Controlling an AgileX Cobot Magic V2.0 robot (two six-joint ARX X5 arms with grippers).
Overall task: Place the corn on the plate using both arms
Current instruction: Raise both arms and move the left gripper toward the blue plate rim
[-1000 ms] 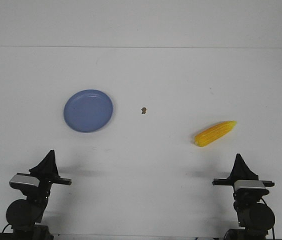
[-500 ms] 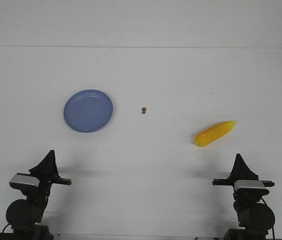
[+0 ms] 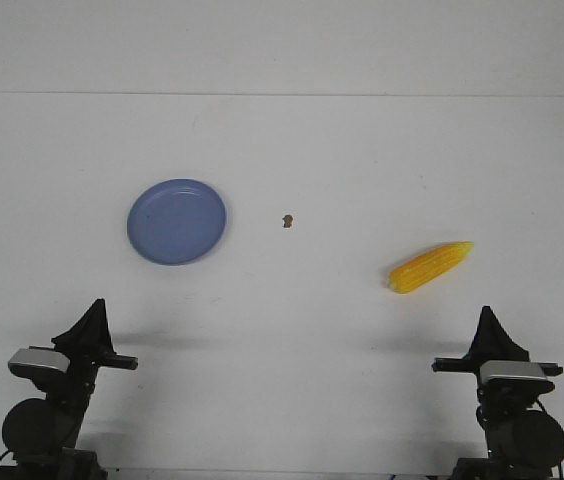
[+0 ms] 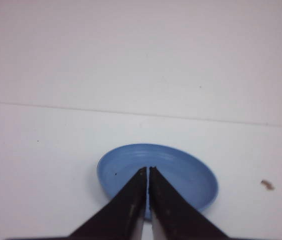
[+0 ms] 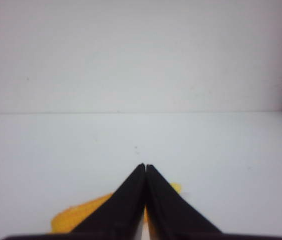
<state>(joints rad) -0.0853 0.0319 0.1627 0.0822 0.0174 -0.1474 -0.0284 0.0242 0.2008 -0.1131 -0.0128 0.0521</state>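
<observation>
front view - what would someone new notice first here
Against the bare white table, two spots of colour stand out: the blue plate on the left, with nothing on it, and the yellow corn lying at a slant on the right. A tiny brown speck sits between them. Near the front edge, the left gripper and right gripper are shut, holding nothing.

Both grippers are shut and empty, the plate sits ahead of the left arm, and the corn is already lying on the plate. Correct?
Not quite. The corn is not on the plate: the front view shows it lying on the bare table ahead of the right gripper, well apart from the plate. The rest holds: the left gripper and the right are shut and empty.
</observation>
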